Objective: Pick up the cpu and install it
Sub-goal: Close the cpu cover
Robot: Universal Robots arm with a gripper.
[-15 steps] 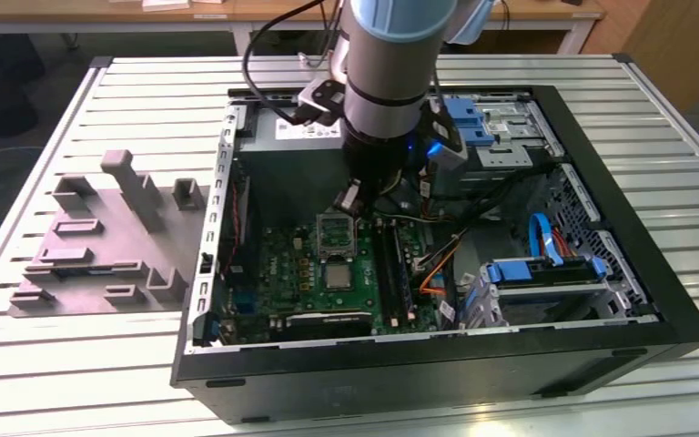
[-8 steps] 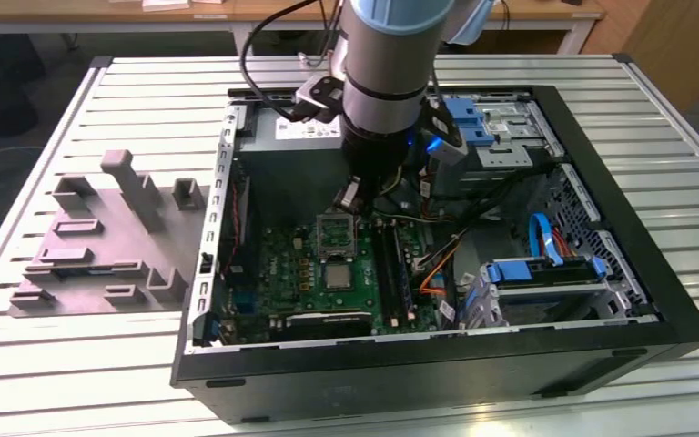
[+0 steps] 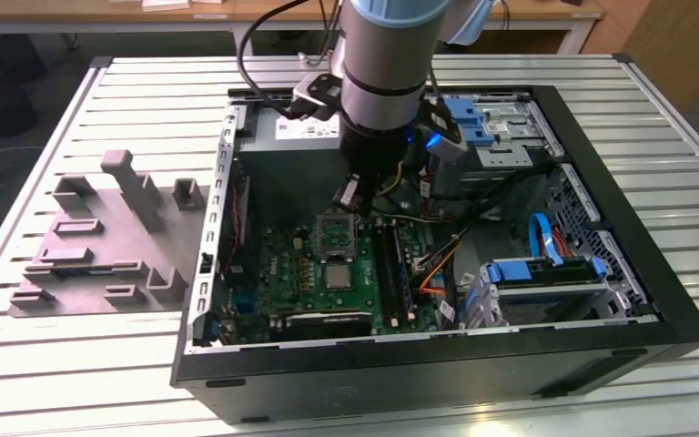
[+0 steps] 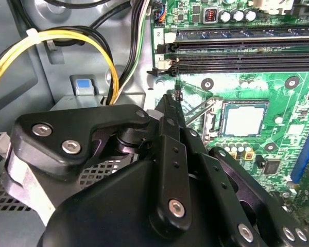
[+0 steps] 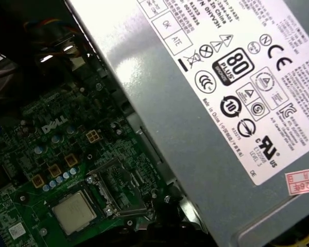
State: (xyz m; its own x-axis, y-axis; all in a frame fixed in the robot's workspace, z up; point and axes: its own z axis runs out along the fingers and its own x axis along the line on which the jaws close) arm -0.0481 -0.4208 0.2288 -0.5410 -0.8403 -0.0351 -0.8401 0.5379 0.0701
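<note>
Cpu (image 3: 339, 276) seated in socket on motherboard (image 3: 279, 264), silvery top showing in both wrist views (image 4: 244, 119) (image 5: 74, 211). Gripper (image 4: 171, 98) over board beside socket, holding nothing; jaws shut. Grey fixture (image 3: 95, 246) on table outside case (image 3: 435, 369), seen from exterior. Power supply (image 5: 206, 103) large in first wrist view.

- Exterior view: even, soft overhead light on the slatted table (image 3: 34, 364); the inside of the computer case (image 3: 641, 300) is darker, its lower front wall nearly black.
- A small blue glow shows on the arm (image 3: 386, 82) near the frame's upper middle.
- Second wrist view: motherboard (image 4: 293, 108) at right bright and fairly crisp; the gripper (image 4: 167, 100) body in the foreground is dark, slightly soft.
- First wrist view: power supply (image 5: 195, 128) carries a pale sheen; upper left corner falls into deep shadow; overall grainy.
</note>
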